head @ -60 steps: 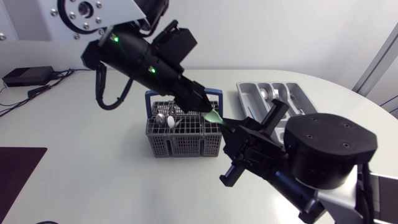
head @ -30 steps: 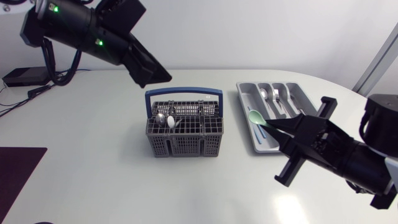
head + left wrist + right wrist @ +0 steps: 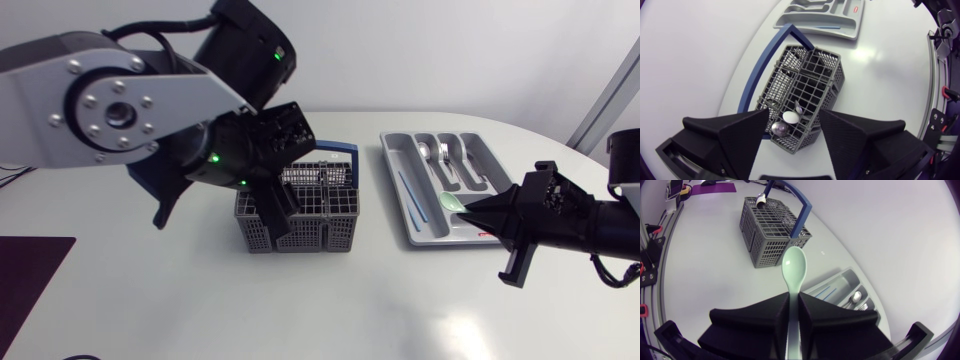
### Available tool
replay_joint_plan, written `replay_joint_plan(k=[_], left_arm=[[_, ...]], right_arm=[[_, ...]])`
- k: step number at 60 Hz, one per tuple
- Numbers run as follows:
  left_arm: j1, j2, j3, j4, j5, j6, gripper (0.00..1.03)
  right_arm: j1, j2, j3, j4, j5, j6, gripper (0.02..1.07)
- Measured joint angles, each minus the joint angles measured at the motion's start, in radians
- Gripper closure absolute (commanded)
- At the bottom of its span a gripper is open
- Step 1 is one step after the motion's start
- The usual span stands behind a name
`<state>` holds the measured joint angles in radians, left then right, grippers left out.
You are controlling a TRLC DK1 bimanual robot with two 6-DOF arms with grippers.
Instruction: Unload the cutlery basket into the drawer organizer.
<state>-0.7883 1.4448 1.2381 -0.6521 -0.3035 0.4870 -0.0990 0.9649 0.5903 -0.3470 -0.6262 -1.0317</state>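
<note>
Spoon (image 3: 794,270) between tight right jaws, left jaws wide apart

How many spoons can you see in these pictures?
4: a pale green spoon in the right gripper, a white spoon and a metal spoon in the basket, and a second metal spoon in the organizer. More may be hidden.

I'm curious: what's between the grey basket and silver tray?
Head view: only bare white table between the grey mesh cutlery basket and silver organizer tray.
</note>
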Motion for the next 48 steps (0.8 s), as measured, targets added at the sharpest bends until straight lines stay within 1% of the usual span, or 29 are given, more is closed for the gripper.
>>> replay_joint_plan(k=[9,13,16,20,35,45,48], left_arm=[[-0.032,0.088,0.003,-0.002,-0.096,-0.069,0.45],[-0.050,0.119,0.010,-0.010,-0.130,-0.100,0.45],[-0.061,0.143,0.027,-0.037,-0.150,-0.132,0.45],[-0.070,0.173,0.053,-0.061,-0.160,-0.172,0.45],[-0.090,0.234,0.113,-0.088,-0.195,-0.278,0.45],[-0.091,0.269,0.120,-0.095,-0.227,-0.308,0.46],[-0.090,0.278,0.121,-0.095,-0.238,-0.312,0.52]], right_arm=[[-0.079,0.089,0.084,-0.073,-0.070,-0.050,0.99],[-0.109,0.118,0.116,-0.089,-0.081,-0.069,0.99],[-0.127,0.140,0.136,-0.096,-0.085,-0.081,0.99],[-0.145,0.165,0.151,-0.099,-0.085,-0.097,0.99],[-0.170,0.221,0.172,-0.102,-0.085,-0.117,0.99],[-0.181,0.224,0.175,-0.102,-0.085,-0.126,0.99],[-0.185,0.227,0.175,-0.102,-0.085,-0.126,0.99]])
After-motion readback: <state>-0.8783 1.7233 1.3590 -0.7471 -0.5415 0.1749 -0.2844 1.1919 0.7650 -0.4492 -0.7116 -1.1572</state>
